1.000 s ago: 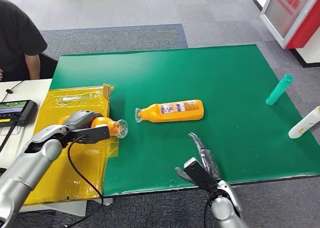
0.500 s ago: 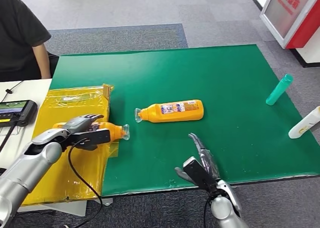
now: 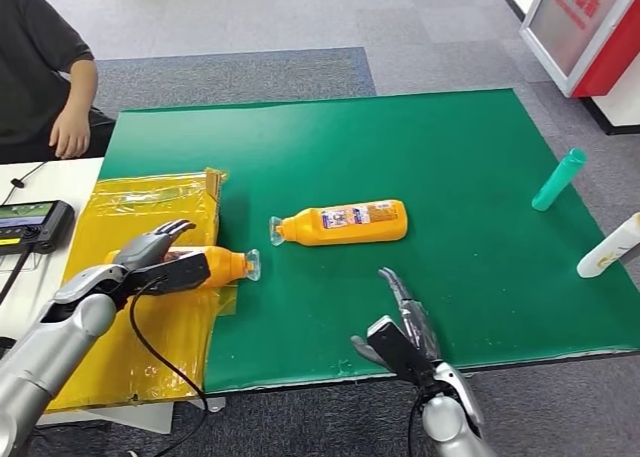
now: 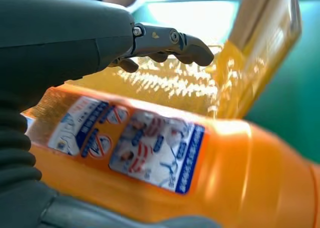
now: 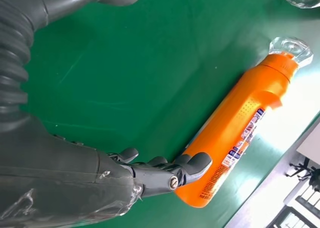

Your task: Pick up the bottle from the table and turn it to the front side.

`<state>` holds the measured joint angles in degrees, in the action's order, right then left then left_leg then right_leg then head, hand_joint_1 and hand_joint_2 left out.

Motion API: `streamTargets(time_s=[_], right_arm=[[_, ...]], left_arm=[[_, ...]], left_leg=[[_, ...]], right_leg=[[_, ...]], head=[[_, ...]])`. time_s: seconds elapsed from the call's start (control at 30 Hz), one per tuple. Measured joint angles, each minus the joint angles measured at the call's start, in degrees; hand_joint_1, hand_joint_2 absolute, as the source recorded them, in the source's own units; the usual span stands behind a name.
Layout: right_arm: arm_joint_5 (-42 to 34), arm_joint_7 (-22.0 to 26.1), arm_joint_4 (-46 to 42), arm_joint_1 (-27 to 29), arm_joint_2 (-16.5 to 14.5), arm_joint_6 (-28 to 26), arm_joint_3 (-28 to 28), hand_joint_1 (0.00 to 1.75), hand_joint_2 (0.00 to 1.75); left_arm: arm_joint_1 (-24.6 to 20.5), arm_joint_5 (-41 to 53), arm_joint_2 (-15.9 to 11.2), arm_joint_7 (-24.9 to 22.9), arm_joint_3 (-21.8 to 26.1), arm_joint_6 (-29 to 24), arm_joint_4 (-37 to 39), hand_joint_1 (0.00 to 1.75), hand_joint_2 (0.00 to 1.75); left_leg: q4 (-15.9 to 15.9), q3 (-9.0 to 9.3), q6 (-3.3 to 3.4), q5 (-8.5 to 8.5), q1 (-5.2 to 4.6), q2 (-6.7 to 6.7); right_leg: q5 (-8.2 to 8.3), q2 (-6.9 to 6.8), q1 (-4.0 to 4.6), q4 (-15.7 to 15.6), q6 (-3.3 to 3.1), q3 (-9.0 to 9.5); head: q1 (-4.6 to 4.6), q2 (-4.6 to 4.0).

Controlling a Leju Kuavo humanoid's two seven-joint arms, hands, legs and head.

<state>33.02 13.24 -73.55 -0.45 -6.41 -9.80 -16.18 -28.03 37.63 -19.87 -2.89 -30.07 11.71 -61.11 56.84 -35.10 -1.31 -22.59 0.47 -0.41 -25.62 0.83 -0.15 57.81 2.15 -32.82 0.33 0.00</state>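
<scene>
Currently on my screens: one orange bottle point(image 3: 219, 266) lying on its side at the edge of the yellow plastic sheet point(image 3: 151, 202), clear cap toward the green mat point(image 3: 453, 157), printed label facing my left wrist camera. My left hand point(image 3: 162, 260) lies along this bottle, fingers stretched straight over its body; I cannot tell whether it actually grips. Second orange bottle point(image 3: 343, 222), on its side mid-mat, untouched. My right hand point(image 3: 400, 332), near the front edge of the mat, empty, fingers apart and extended. Teal bottle point(image 3: 558, 179) and white bottle point(image 3: 608, 245) standing at the mat's far right. Person's hand point(image 3: 69, 132) near the back left corner.
</scene>
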Motion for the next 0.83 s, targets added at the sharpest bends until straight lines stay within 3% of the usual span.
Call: streamTargets(time_s=[0.07, 0.2, 0.27, 0.4, 0.5, 0.57, 0.67, 0.83], right_arm=[[-0.03, 0.17, -0.03, 0.25, 0.01, -0.17, 0.05, 0.0, 1.75], [-0.38, 0.57, -0.85, 1.44, 0.01, -1.14, 0.38, 0.0, 1.75], [-0.72, 1.0, -1.86, 2.67, 0.01, -1.93, 0.69, 0.0, 1.75], [-2.15, 3.4, -5.27, 6.37, 0.05, -4.31, 1.13, 0.0, 1.75], [-5.4, 7.92, -8.65, 9.44, 0.19, -5.8, 1.62, 0.0, 1.75], [-7.54, 10.82, -10.27, 10.79, 0.27, -6.04, 1.92, 0.0, 1.75], [-9.75, 13.96, -12.2, 12.45, 0.37, -6.02, 2.49, 0.0, 1.75], [-11.43, 16.38, -14.88, 14.4, 0.67, -5.03, 3.65, 0.0, 1.75]], left_arm=[[1.19, -0.34, -0.02, 0.38, 1.45, -1.08, -1.24, 0.0, 0.0], [6.42, -1.36, 0.54, 4.12, 5.83, -7.75, -6.96, 0.0, 1.75], [11.56, -0.9, 1.88, 8.47, 9.87, -13.48, -12.7, 0.0, 1.75], [24.45, -1.71, 7.25, 19.63, 18.59, -21.83, -24.49, 0.0, 1.75], [33.04, -12.05, 13.18, 32.12, 24.07, -18.36, -30.82, 0.0, 1.75], [36.14, -17.84, 16.43, 37.88, 25.73, -14.6, -32.81, 0.0, 1.75], [38.33, -21.52, 20.36, 41.29, 26.42, -11.27, -33.68, 0.0, 1.75], [39.58, -22.47, 24.42, 41.69, 25.76, -10.57, -33.47, 0.0, 1.75]], left_leg=[[0.0, 0.0, 0.0, 0.0, 0.0, 0.0], [-0.02, 0.0, -0.02, -0.04, -0.01, 0.02], [-0.02, 0.01, -0.01, -0.11, -0.03, 0.05], [-0.02, 0.01, 0.03, -0.32, -0.07, 0.1], [-0.02, 0.01, 0.09, -0.43, -0.09, 0.1], [-0.03, 0.02, 0.11, -0.46, -0.09, 0.09], [-0.03, 0.03, 0.11, -0.46, -0.09, 0.08], [-0.03, 0.06, 0.11, -0.44, -0.09, 0.07]], right_leg=[[0.0, 0.0, 0.0, 0.0, 0.0, 0.0], [-0.02, 0.05, -0.01, -0.01, -0.02, -0.01], [-0.08, 0.08, -0.04, -0.02, -0.04, -0.01], [-0.27, 0.1, -0.11, -0.05, 0.02, -0.02], [-0.39, 0.08, -0.14, -0.07, 0.06, -0.01], [-0.42, 0.07, -0.14, -0.07, 0.06, 0.01], [-0.42, 0.06, -0.13, -0.07, 0.06, 0.03], [-0.37, 0.06, -0.13, -0.07, 0.11, 0.06]], head=[[0.0, 0.0], [0.02, 0.0], [0.0, 0.0], [0.01, 0.0], [0.01, 0.0], [0.0, 0.0], [0.01, 0.0], [0.02, 0.0]])
